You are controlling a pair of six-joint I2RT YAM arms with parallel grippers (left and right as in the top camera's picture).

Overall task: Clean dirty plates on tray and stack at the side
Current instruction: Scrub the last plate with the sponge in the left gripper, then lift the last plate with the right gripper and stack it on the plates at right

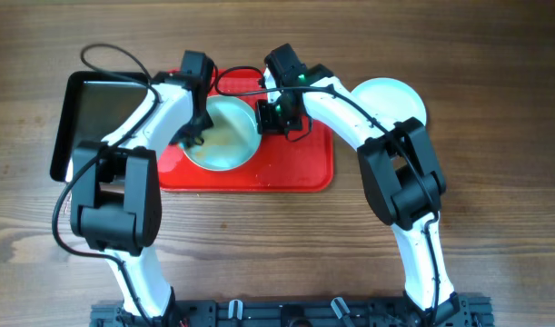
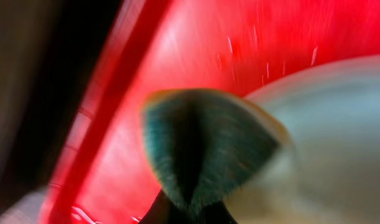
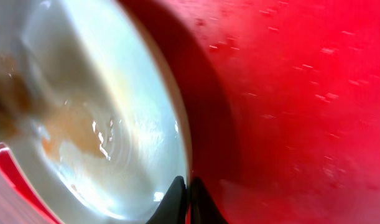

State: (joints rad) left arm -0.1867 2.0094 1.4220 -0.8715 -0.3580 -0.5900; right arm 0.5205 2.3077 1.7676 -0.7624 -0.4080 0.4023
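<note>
From above, the red tray (image 1: 300, 173) sits mid-desk (image 1: 495, 227) with one plate (image 1: 227, 138) on its left half; a second plate (image 1: 395, 95) lies on the wood at far right, a black pan (image 1: 95, 104) left. Only the blurred left wrist view shows the left claw (image 2: 185, 210) clamped on a green sponge (image 2: 202, 143) by the plate. The right wrist view shows brown sauce (image 3: 71, 124) and the right claw (image 3: 186, 196) pinched on the plate's rim
</note>
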